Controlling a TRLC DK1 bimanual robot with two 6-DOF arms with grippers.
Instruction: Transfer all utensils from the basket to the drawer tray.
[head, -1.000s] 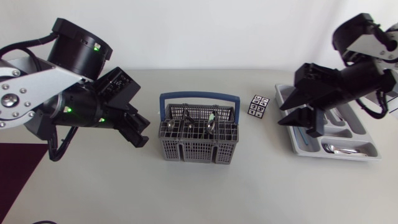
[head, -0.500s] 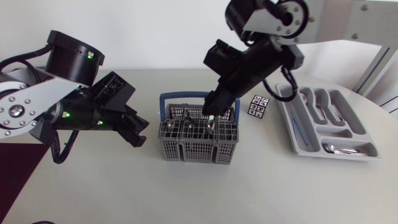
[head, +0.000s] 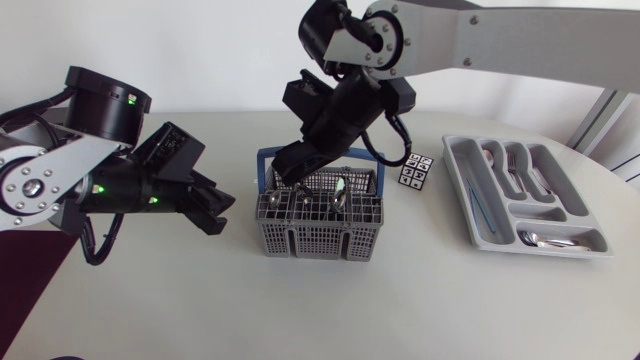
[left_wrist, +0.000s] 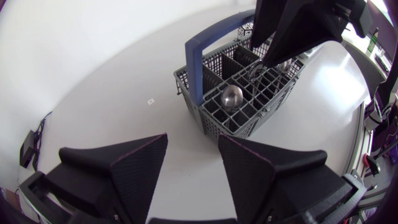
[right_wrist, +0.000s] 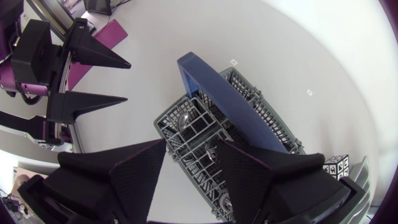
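Your left gripper (left_wrist: 193, 142) has its jaws apart over bare table (left_wrist: 106, 87). Ahead sits the grey basket (left_wrist: 245, 124), blue handle (left_wrist: 200, 46) upright, a spoon bowl (left_wrist: 232, 96) showing in a near compartment. Your right gripper (left_wrist: 280, 43) hangs over its far side.

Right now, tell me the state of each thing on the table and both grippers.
basket, upright, handle raised, holding utensils.
drawer tray, partly filled, cutlery in some compartments.
left gripper, open, empty, beside basket.
right gripper, open, empty, above basket.
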